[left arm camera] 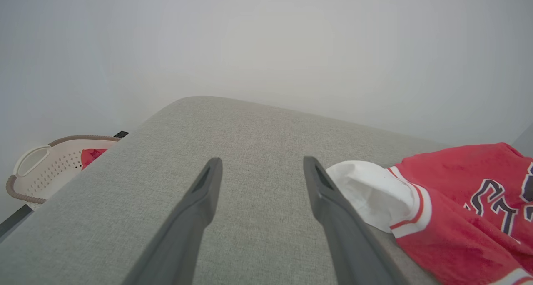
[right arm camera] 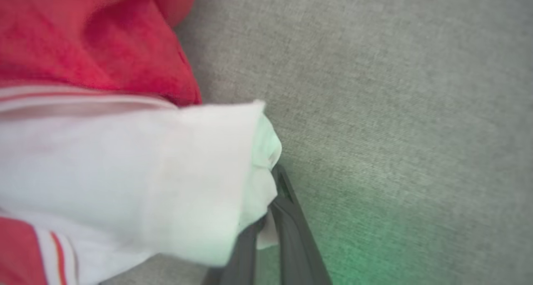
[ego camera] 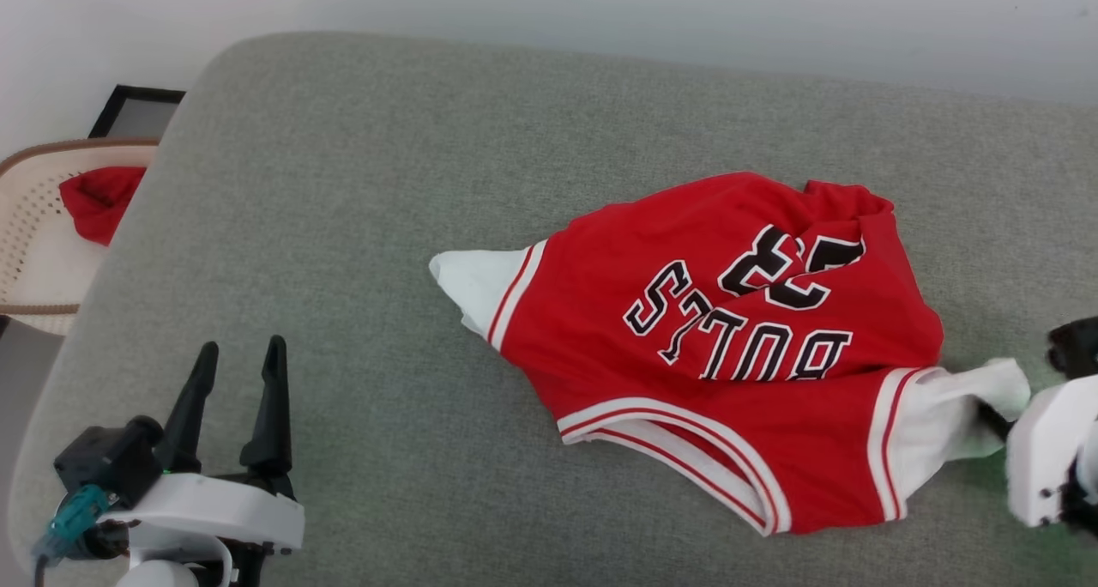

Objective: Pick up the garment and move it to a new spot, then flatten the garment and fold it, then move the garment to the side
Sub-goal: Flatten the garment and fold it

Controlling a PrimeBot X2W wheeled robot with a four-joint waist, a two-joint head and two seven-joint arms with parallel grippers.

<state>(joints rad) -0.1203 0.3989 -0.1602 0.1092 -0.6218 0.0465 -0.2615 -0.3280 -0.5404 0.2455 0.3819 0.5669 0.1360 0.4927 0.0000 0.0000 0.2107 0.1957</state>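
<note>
Right wrist view: right gripper (right arm camera: 270,218) clamped on garment (right arm camera: 125,160) sleeve; head view: left gripper (ego camera: 242,348) apart, empty.

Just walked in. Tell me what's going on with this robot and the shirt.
The robot is working on a red jersey that lies crumpled on a grey padded surface. Its right gripper is shut on the end of the jersey's white sleeve, on the robot's right, while the body of the jersey rests on the surface. The left gripper is open over bare surface, apart from the cloth. Beyond the surface's left edge stands a pale basket with a red cloth in it.
</note>
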